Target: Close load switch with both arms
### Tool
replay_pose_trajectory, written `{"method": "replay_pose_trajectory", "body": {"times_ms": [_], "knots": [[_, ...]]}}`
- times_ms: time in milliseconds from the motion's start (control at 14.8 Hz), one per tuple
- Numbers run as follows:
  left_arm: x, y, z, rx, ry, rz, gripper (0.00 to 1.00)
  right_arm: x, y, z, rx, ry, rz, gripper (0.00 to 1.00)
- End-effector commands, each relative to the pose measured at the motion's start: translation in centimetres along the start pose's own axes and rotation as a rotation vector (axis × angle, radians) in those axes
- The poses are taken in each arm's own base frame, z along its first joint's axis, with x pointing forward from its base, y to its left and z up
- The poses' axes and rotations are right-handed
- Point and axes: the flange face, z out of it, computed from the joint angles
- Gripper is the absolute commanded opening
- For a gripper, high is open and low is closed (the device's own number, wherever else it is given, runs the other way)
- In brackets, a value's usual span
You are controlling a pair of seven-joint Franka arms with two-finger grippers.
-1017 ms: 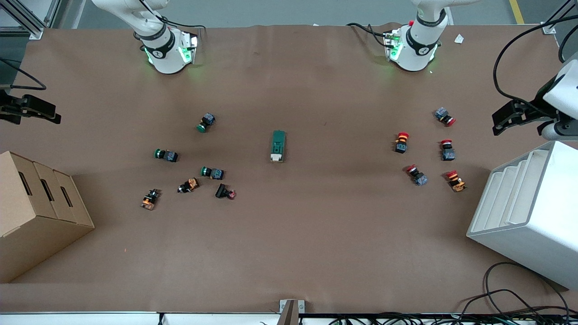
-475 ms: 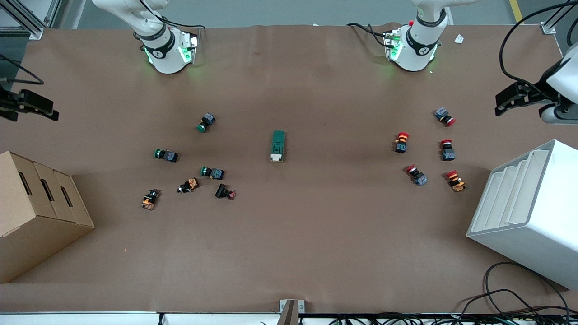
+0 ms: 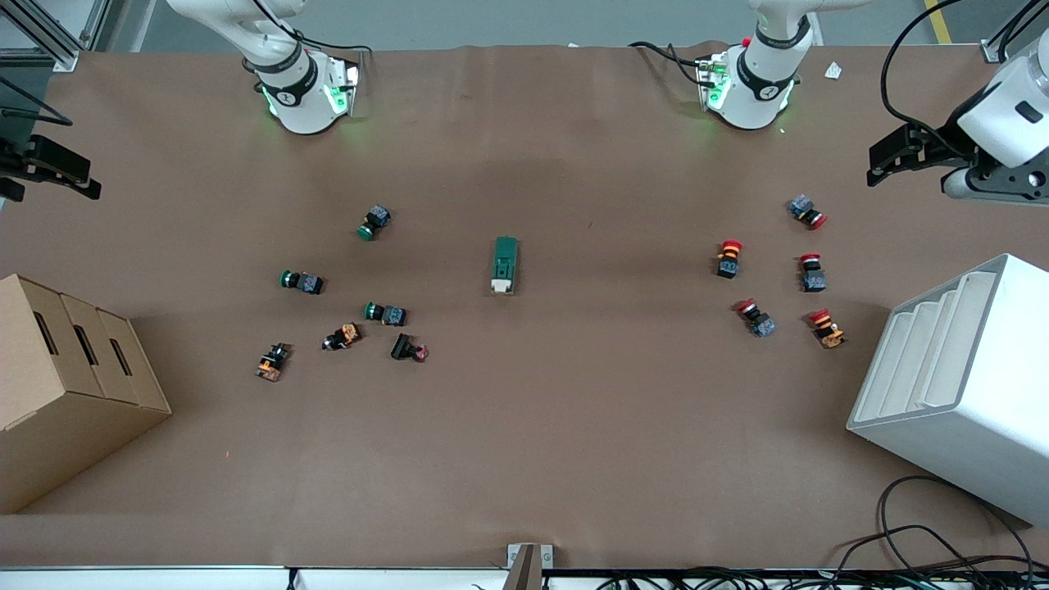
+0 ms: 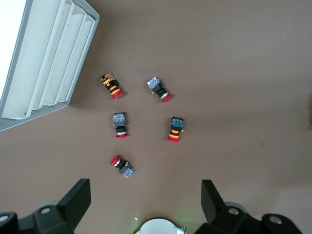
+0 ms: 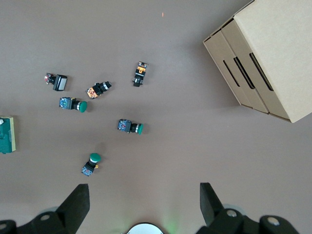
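The load switch (image 3: 506, 265), a dark green oblong block with a cream end, lies on the brown table about midway between the two arms. Its edge also shows in the right wrist view (image 5: 6, 135). My left gripper (image 3: 910, 168) is open and empty, high over the table's left-arm end, above bare table near the red buttons (image 4: 146, 195). My right gripper (image 3: 45, 184) is open and empty, high over the right-arm end of the table, above bare table near the green buttons (image 5: 145, 195). Both are far from the switch.
Green-capped push buttons (image 3: 374, 222) and several other small buttons lie toward the right arm's end. Red mushroom buttons (image 3: 728, 257) lie toward the left arm's end. A cardboard box (image 3: 65, 385) and a white stepped rack (image 3: 959, 385) stand at the table's two ends.
Both grippers have shifted toward the bases' side of the table, the left one also a little toward the middle. The switch and buttons have not moved.
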Motion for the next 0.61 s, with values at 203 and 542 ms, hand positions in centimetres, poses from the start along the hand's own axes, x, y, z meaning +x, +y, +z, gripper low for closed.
{"method": "replay_pose_trajectory", "body": {"times_ms": [203,542], "knots": [[-1.3,1.3,-0.3,0.011,0.050,0.000,1.00,-0.4,0.2,0.2,-0.015,0.010,0.001,1.00],[-0.9,1.3,-0.5,0.005,0.057,-0.017,1.00,-1.0,-0.9,0.5,-0.015,-0.004,-0.017,1.00]]}}
